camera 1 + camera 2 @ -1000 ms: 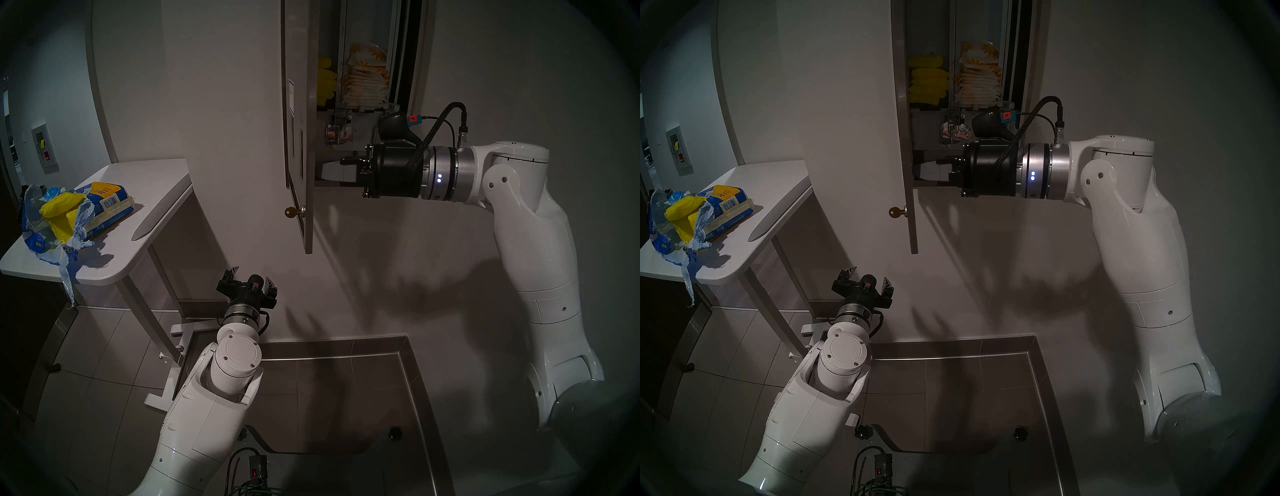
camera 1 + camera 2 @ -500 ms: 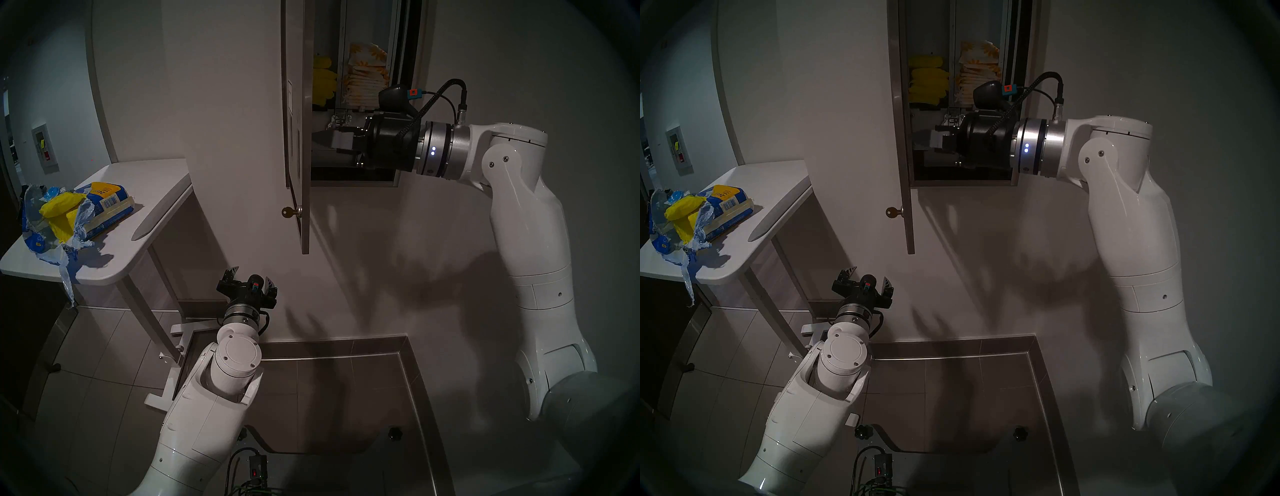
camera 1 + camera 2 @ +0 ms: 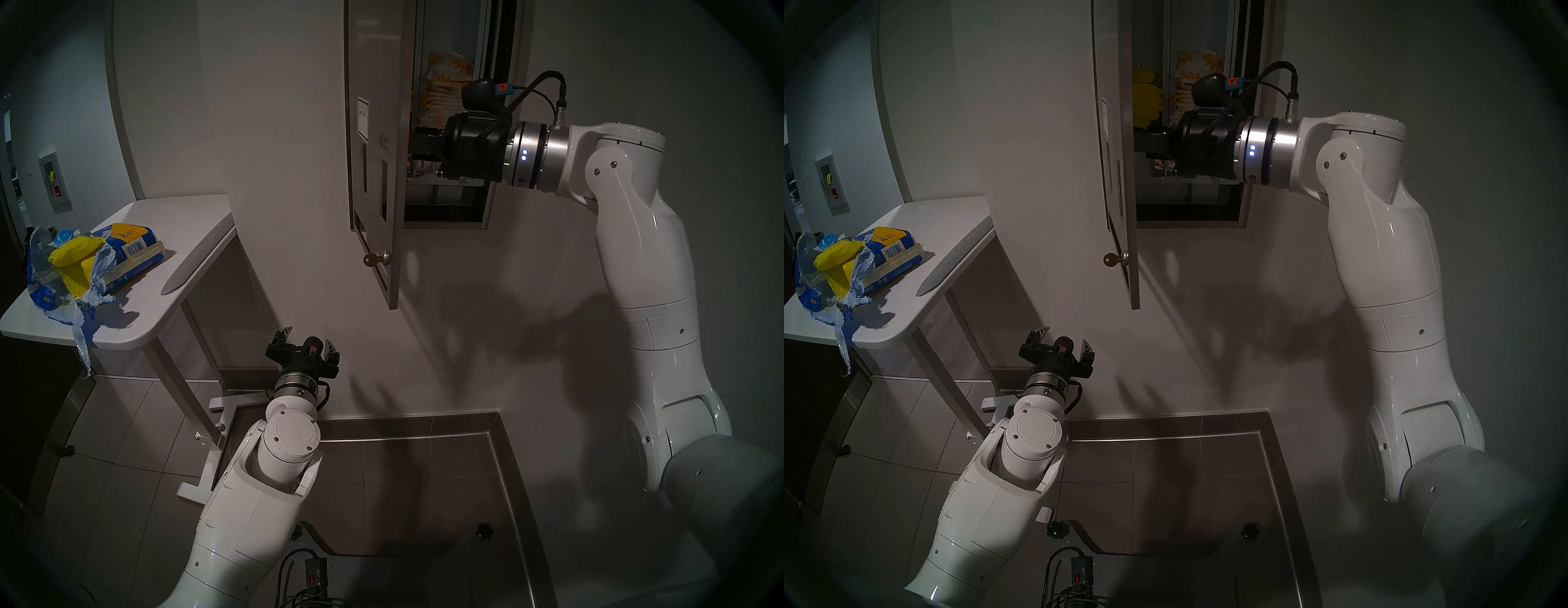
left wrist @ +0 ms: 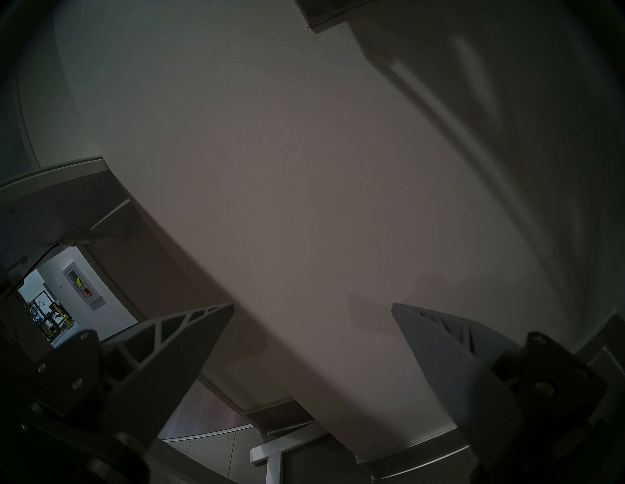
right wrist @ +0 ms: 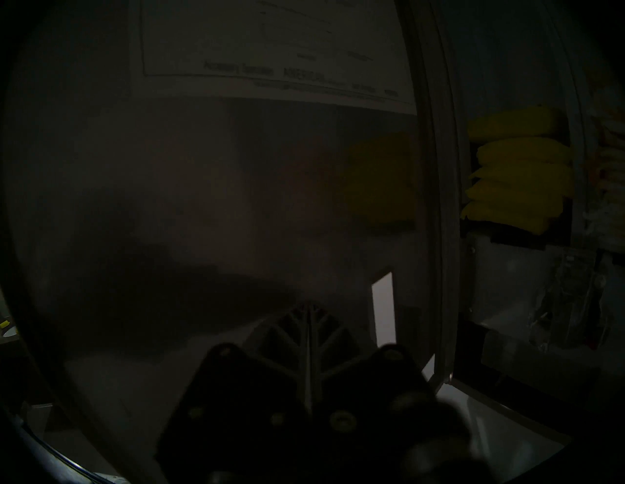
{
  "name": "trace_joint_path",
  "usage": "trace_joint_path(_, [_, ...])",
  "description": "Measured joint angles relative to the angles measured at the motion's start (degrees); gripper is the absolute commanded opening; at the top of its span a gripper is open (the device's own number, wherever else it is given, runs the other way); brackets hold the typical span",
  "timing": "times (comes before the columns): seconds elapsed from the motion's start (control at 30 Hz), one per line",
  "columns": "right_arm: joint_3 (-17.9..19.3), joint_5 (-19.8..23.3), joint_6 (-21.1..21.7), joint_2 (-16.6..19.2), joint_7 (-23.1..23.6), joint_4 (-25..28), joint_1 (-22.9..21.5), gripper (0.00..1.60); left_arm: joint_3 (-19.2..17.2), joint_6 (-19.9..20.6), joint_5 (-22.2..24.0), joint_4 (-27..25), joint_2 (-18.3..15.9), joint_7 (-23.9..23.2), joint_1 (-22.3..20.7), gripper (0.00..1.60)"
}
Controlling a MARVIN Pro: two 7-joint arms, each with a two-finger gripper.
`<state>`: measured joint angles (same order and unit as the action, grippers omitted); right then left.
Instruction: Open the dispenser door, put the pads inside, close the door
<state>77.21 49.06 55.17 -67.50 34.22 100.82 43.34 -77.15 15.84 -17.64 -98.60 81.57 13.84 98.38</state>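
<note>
The steel dispenser door (image 3: pixel 375 178) hangs partly open, its front label (image 3: pixel 362 116) facing left and a key (image 3: pixel 372 259) in its lock. My right gripper (image 3: pixel 1144 142) is shut and empty. It reaches behind the door; in the right wrist view its fingers (image 5: pixel 309 324) sit close to the door's inner face below the white instruction sheet (image 5: pixel 270 44). Yellow pads (image 5: pixel 521 169) are stacked inside the dispenser, also seen in the right head view (image 3: pixel 1146 99). More yellow pads (image 3: pixel 74 252) lie on the table. My left gripper (image 3: pixel 306 339) is open and empty, low by the wall.
White packets with orange flowers (image 3: pixel 449 68) fill the dispenser's right column. A torn blue-and-yellow pack (image 3: pixel 127 250) lies on the white side table (image 3: pixel 182 237) at the left. A steel-edged floor border (image 3: pixel 424 437) runs below the wall.
My right arm rose from the dispenser's bottom edge to mid-height behind the door. The door swung to the right, so more of its front shows. The left arm has not moved.
</note>
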Motion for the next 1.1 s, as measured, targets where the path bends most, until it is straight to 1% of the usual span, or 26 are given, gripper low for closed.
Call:
trace_joint_path(0.33, [-2.7,0.9,0.0,-2.4,0.3,-0.7,-4.2,0.0,0.0,0.0,0.0,0.0,0.0,0.0,0.0,1.6])
trace_joint_path(0.5, [-3.1,1.9,0.0,-3.5,0.0,-0.6,-5.4,0.0,0.0,0.0,0.0,0.0,0.0,0.0,0.0,1.6])
trace_joint_path(1.1, [-2.2,3.5,0.0,-8.2,-6.9,-0.4,-6.7,0.0,0.0,0.0,0.1,0.0,-0.1,0.0,0.0,1.6])
